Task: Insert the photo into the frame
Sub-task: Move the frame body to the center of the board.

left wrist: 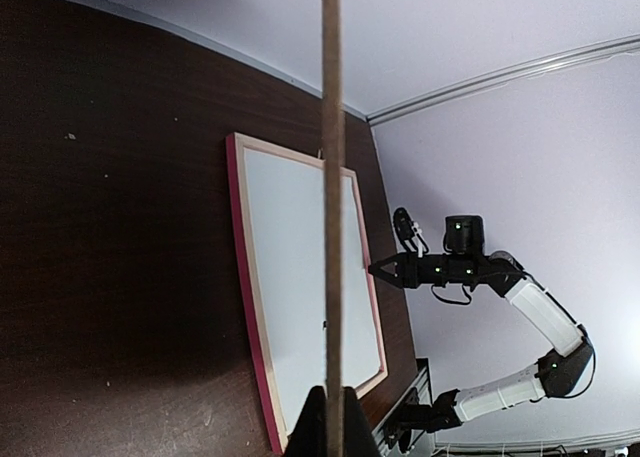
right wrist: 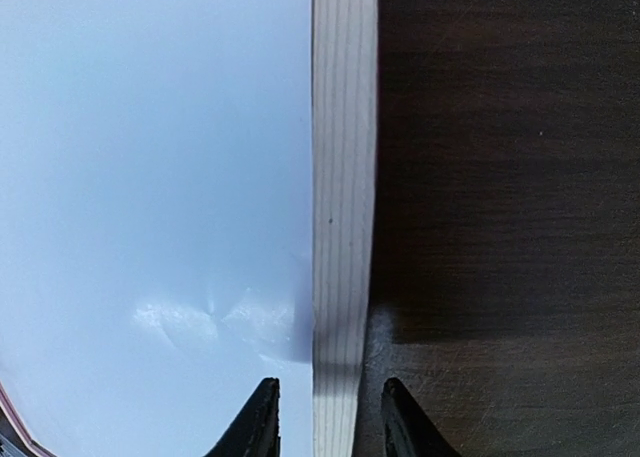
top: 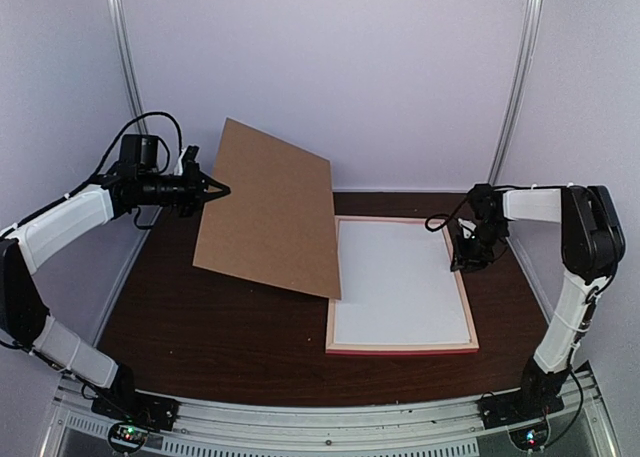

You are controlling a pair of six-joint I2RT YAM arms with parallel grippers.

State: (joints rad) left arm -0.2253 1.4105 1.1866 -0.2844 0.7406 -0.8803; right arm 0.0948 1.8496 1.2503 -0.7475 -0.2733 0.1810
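Observation:
The frame [top: 400,349], with thin pink rails and a pale wooden back, lies flat on the dark table right of centre. A white sheet [top: 400,277] fills it. The photo is hidden. My left gripper [top: 222,189] is shut on the left edge of a brown backing board [top: 270,212], held tilted above the table left of the frame. The left wrist view shows that board edge-on [left wrist: 331,177] between the fingers of the left gripper [left wrist: 333,392]. My right gripper [top: 468,264] points down over the frame's right rail [right wrist: 345,177]. Its jaws [right wrist: 330,382] straddle the rail, open, with a gap on each side.
The board's lower right corner overhangs the frame's left rail [left wrist: 240,267]. White booth walls with metal posts [top: 515,87] close in the back and sides. An aluminium rail [top: 330,422] carrying the arm bases runs along the near edge.

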